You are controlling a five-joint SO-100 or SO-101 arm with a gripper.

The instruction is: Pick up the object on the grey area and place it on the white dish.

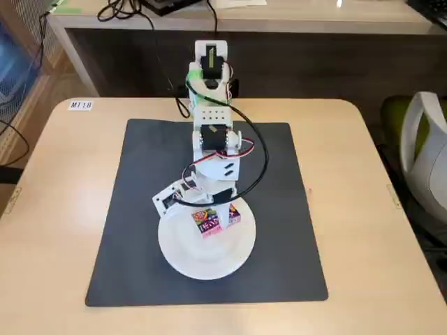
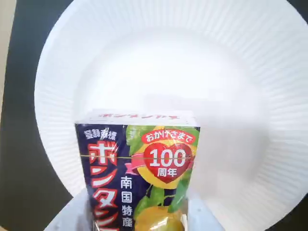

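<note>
Gripper: the gripper is seen closed on the box; in the wrist view the box is clamped between pale fingers at the bottom edge.

Box: it is held off the mat, over the dish, at the arm's tip. Dark blue, yellow and red print with a "100" heart is shown in the wrist view.

Long axis: in the wrist view the box is seen running from 6 o'clock up toward 12, away from the camera; in the fixed view it looks tilted, its upper end toward 2 o'clock.

Dish from the box: the dish lies directly below. In the fixed view the box sits over the dish's 12 o'clock rim zone, with the dish centre toward 6 o'clock. In the wrist view the dish fills the frame beyond the box.

Contact: whether the box touches the dish cannot be told.

Mat: the mat surrounds the dish on all sides.

Judgement: the carry looks nearly done; lowering and release are judged to remain, perhaps nearer the dish centre.
</note>
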